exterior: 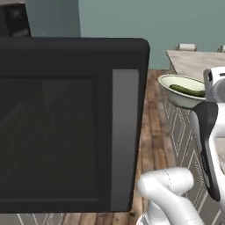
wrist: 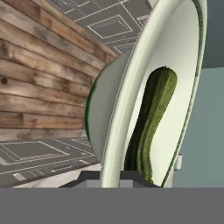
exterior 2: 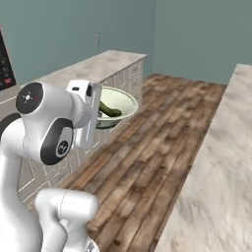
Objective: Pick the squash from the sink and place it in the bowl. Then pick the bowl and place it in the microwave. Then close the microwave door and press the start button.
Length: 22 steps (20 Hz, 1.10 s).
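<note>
The gripper [wrist: 109, 177] is clamped on the rim of the bowl [wrist: 131, 87], holding it in the air above the wooden floor [exterior 2: 147, 147]; the squash [wrist: 151, 122] lies inside, beside the microwave door [exterior: 66, 123]

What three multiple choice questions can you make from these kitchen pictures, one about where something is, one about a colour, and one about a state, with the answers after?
1. Where is the squash?
A. Lying in the bowl
B. On the wooden floor
C. On the counter top

2. What colour is the squash?
A. Orange
B. Dark green
C. Yellow

3. What is the state of the bowl?
A. Upside down on the floor
B. Resting on a counter
C. Held off the counter, its rim clamped by the end effector

Answers:
1 A: both base views show the squash lying inside the bowl.
2 B: the hand view shows its dark green skin against the bowl's pale inside.
3 C: the right base view shows the bowl out over the wooden floor, and the hand view shows the rim running down between the fingertips.
</note>
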### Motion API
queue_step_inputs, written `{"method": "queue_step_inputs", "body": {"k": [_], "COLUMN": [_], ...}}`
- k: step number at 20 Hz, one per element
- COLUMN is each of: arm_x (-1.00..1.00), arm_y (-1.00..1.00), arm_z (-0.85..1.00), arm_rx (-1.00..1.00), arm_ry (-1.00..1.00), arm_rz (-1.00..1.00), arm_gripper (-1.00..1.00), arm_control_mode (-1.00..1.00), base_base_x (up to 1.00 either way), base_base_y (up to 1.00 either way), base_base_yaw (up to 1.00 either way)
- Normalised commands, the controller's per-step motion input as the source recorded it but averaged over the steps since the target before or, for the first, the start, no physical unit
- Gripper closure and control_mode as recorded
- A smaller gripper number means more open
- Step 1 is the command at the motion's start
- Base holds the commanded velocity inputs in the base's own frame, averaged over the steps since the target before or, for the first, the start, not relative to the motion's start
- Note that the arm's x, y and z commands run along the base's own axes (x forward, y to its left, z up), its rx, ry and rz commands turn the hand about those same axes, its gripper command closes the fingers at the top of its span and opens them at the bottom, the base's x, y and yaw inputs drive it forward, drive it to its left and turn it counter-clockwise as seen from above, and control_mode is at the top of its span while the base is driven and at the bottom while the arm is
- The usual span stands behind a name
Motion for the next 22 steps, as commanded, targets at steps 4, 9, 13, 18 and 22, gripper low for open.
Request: {"method": "queue_step_inputs", "body": {"k": [4,9,13,18,22], "arm_x": [0.0,0.0,0.0,0.0,0.0], "arm_y": [0.0,0.0,0.0,0.0,0.0], "arm_z": [0.0,0.0,0.0,0.0,0.0], "arm_rx": [0.0,0.0,0.0,0.0,0.0], "arm_ry": [0.0,0.0,0.0,0.0,0.0], "arm_rz": [0.0,0.0,0.0,0.0,0.0], "arm_gripper": [1.0,1.0,1.0,1.0,1.0], "arm_control_mode": [1.0,1.0,1.0,1.0,1.0], "base_base_x": [0.55,0.58,0.56,0.51,0.43], "base_base_y": [0.0,0.0,0.0,0.01,0.0], "base_base_yaw": [0.41,0.39,0.42,0.42,0.45]}}
